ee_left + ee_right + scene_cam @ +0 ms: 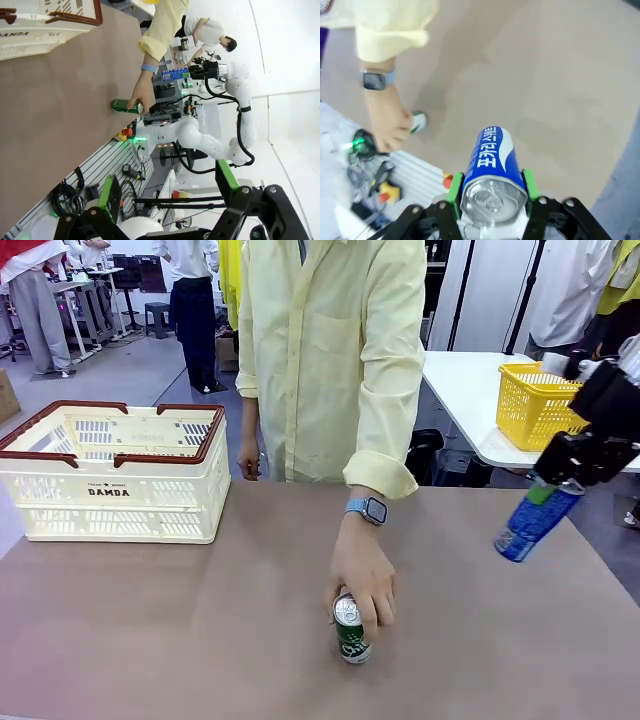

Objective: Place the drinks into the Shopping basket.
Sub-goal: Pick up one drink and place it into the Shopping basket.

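While the right end effector (492,186) hangs above the bench (180,630), its green pads are clamped on either side of a blue drink can (492,157) with white markings. The can's silver top sits closest to the wrist and its body points away from the fingers, tilted downward over the brown surface without touching it.

Beyond the tip of that can and off to one side, a green drink can (351,636) stands on the bench. A person's hand (362,575) rests over its top, and the wrist carries a watch (368,509) with a light blue band below a pale yellow sleeve.

Farthest from this end effector, across the whole bench, the Shopping basket (110,495) sits on the surface. It is cream-white with a dark brown rim, and no cans can be seen through its slotted walls.

The left end effector (167,192) has its fingers spread wide, with nothing between them. Out ahead of those fingers, well apart, is the green can under the person's hand. Farther on, at the edge of its view, is a corner of the Shopping basket.

Behind the right end effector, a yellow mesh basket (530,405) stands on a separate white table.
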### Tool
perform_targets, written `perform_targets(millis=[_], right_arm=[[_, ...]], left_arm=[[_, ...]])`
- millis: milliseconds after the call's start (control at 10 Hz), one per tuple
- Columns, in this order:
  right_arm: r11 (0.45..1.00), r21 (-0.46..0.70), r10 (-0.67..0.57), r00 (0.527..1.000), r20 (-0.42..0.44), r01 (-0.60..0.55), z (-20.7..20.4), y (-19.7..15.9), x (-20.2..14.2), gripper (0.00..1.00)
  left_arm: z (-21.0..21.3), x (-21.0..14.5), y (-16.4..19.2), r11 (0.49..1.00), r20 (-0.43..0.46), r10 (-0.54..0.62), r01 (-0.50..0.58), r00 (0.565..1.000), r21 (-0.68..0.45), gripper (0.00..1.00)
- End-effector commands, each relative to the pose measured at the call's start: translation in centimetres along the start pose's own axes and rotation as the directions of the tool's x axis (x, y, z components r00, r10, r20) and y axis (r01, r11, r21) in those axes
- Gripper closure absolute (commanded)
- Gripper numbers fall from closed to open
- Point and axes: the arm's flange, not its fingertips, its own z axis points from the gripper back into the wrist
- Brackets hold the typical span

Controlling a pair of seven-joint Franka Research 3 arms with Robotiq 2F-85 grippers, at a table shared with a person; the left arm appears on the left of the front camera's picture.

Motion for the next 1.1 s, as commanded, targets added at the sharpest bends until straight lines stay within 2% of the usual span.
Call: perform_targets(millis=[0, 200, 400, 700, 900, 1000], right_arm=[[0.989, -0.028, -0.148, 0.989, 0.008, 0.148, 3.1, -8.5, -3.3, 1.0], [0.963, 0.027, -0.268, 0.963, 0.007, 0.267, 4.4, -13.9, -7.6, 1.0], [0.946, 0.063, -0.32, 0.947, 0.015, 0.318, 3.3, -16.4, -8.9, 1.0], [0.939, 0.079, -0.337, 0.941, 0.027, 0.334, 3.0, -15.9, -8.0, 1.0], [0.955, 0.105, -0.281, 0.959, 0.033, 0.276, 3.1, -13.2, -6.2, 1.0], [0.97, 0.088, -0.229, 0.973, 0.03, 0.226, 2.6, -10.4, -4.5, 1.0]], left_arm=[[0.1, -0.1, -0.3, 1.0, -0.001, -0.02, 0.02, 1.0, -0.016, 0.0], [0.1, -0.1, -0.3, 1.0, -0.001, -0.02, 0.02, 1.0, -0.016, 0.0], [0.1, -0.1, -0.3, 1.0, -0.001, -0.02, 0.02, 1.0, -0.016, 0.0], [0.1, -0.1, -0.3, 1.0, -0.001, -0.02, 0.02, 1.0, -0.016, 0.0], [0.1, -0.1, -0.3, 1.0, -0.001, -0.02, 0.02, 1.0, -0.016, 0.0], [0.1, -0.1, -0.3, 1.0, -0.001, -0.02, 0.02, 1.0, -0.016, 0.0]])
